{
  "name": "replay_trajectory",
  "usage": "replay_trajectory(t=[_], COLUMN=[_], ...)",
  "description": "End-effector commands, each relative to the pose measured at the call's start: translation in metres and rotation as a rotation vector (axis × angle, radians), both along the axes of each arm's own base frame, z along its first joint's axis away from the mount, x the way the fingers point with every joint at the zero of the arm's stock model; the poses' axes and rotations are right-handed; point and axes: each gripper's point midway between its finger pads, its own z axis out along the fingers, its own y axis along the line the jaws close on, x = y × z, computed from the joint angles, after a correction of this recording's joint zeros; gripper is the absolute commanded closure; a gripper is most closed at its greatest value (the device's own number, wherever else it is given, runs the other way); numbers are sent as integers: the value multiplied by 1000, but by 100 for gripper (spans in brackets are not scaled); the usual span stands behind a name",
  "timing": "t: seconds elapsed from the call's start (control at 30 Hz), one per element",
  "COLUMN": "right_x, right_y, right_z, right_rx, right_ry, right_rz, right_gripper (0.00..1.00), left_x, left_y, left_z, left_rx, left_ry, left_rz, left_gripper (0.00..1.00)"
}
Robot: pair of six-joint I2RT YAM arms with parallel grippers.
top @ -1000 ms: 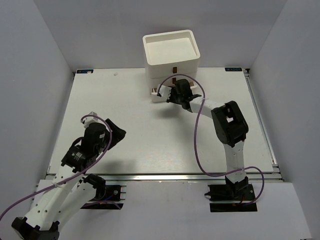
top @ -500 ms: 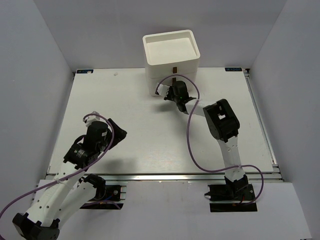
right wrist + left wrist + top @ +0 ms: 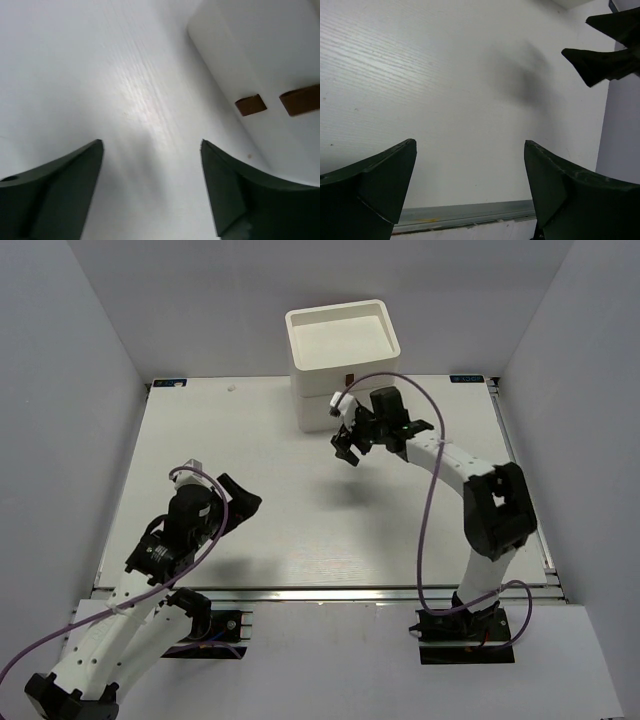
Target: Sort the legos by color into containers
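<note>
No legos show in any view. The containers are shallow drawers in a white chest [image 3: 340,368] at the back centre, and all sit pushed in. Brown pulls [image 3: 250,105] show on the chest front [image 3: 260,60] in the right wrist view. My right gripper [image 3: 347,446] hovers open just in front of the chest, near its middle, with nothing between its fingers [image 3: 151,145]. My left gripper [image 3: 243,496] stands open and empty over the near-left table [image 3: 470,145]. The right gripper's dark fingertips [image 3: 600,62] show far off in the left wrist view.
The chest has a recessed tray top [image 3: 342,336]. Grey walls close the table on the left, right and back. A metal rail [image 3: 330,593] runs along the near edge. The right arm's purple cable [image 3: 425,530] loops over the table.
The lowest drawer, pulled out a second ago, is now pushed in. My right gripper has opened and drawn back from the chest, its elbow swinging right. The left gripper has opened wider.
</note>
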Motion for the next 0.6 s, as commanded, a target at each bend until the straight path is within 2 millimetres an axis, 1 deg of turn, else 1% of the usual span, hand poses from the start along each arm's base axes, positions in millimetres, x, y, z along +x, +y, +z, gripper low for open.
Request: replay_trajectory(t=[0.0,0.03,0.1,0.13,0.17,0.2,0.23,0.27,0.3,0.33,0.37,0.4,0.43,0.47,0.5,0.53,0.57], right_x=[-56,-58,-67,-67,-69,-71,-73,-76,-78,-80,-85,-86,-88,-91,-92,-93,-92], right_y=[9,4,-3,-10,-12,-17,-24,-30,-33,-40,-43,-46,-52,-54,-58,-64,-65], right_z=[44,53,60,67,71,75,86,85,88,101,98,102,109,111,107,113,116], right_rx=[223,238,258,265,276,274,280,279,284,302,298,302,299,300,298,302,310], right_ry=[336,344,411,402,418,421,396,392,377,335,329,306,270,261,257,224,203], right_rz=[-92,-150,-221,-271,-304,-331,-353,-372,-380,-388,-392,-399,-405,-410,-427,-434,-431], right_gripper=[11,11,11,11,11,11,11,11,11,11,11,11,11,11,11,11,11], left_x=[6,7,10,11,13,14,16,18,20,22,23,22,24,25,27,28,29], left_y=[-16,-18,-23,-25,-28,-29,-32,-33,-37,-38,-41,-49,-51,-52,-54,-56,-57], left_z=[14,15,20,21,23,21,24,26,27,28,29,34,33,35,36,36,36], left_rx=[-39,-42,-40,-41,-39,-33,-36,-34,-33,-32,-27,-50,-49,-48,-45,-46,-43], left_ry=[-88,-97,-115,-122,-133,-126,-141,-150,-162,-171,-181,-196,-197,-206,-218,-217,-219], left_rz=[-88,-97,-129,-138,-158,-165,-173,-181,-205,-207,-221,-260,-266,-273,-282,-295,-298], left_gripper=[2,2,2,2,2,2,2,2,2,2,2,2,2,2,2,2,2])
